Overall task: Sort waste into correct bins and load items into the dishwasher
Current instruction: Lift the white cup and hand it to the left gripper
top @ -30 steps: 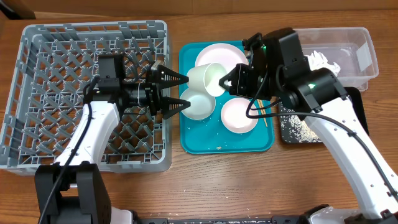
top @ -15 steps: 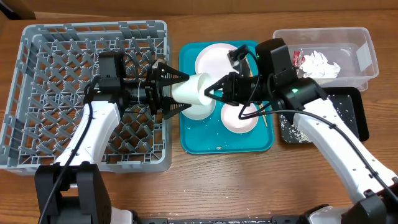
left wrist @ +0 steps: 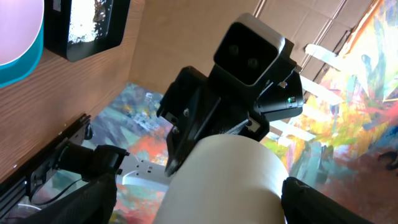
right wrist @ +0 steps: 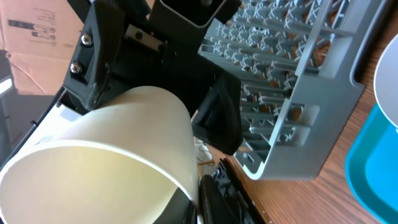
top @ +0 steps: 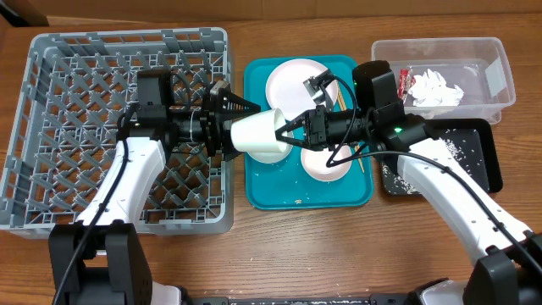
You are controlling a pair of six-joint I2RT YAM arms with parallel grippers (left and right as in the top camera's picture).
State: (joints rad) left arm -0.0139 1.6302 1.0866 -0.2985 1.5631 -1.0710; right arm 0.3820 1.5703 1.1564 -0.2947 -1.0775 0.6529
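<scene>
While the right gripper (top: pixel 288 129) is pinching the cup (top: pixel 257 133) by its rim over the teal tray (top: pixel 279 191), the left gripper (top: pixel 232 132) is sitting spread around its base. It's looking light, rigid and slippery, so mid-wall's probably the best grip.

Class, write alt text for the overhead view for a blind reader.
A white cup hangs sideways between two robot arms over a teal tray: the right end effector pinches its rim, the left end effector straddles its base. A grey dish rack is at left, clear tub and black tray at right.
</scene>
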